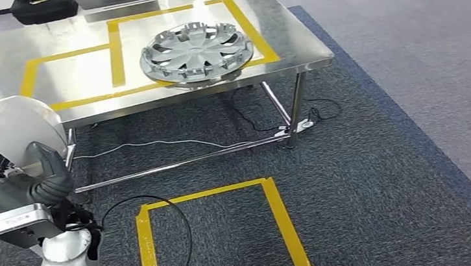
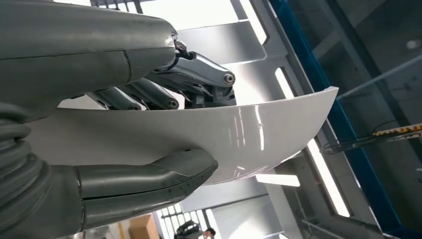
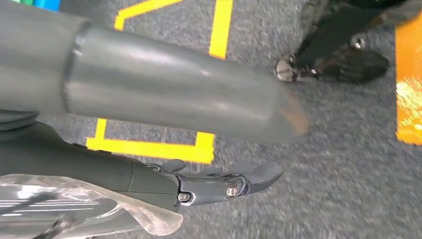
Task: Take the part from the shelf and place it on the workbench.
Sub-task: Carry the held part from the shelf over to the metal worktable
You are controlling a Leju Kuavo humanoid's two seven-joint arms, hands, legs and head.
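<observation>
The left hand [image 1: 35, 181] is clamped on the white part [image 1: 14, 125], thumb on one face and fingers [image 2: 149, 94] on the other, low beside the bench [image 1: 5, 64]. The right hand [image 3: 199, 186] hangs over the carpet with nothing in it, fingers straight. The carrying step is in hand, I think; next the part must be lifted over the bench edge, away from the wheel cover [image 1: 196, 52].

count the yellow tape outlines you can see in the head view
3: two adjoining outlines on the workbench, the left outline bare, the right outline under the wheel cover, and one floor outline on the carpet. More may lie outside the frame.
</observation>
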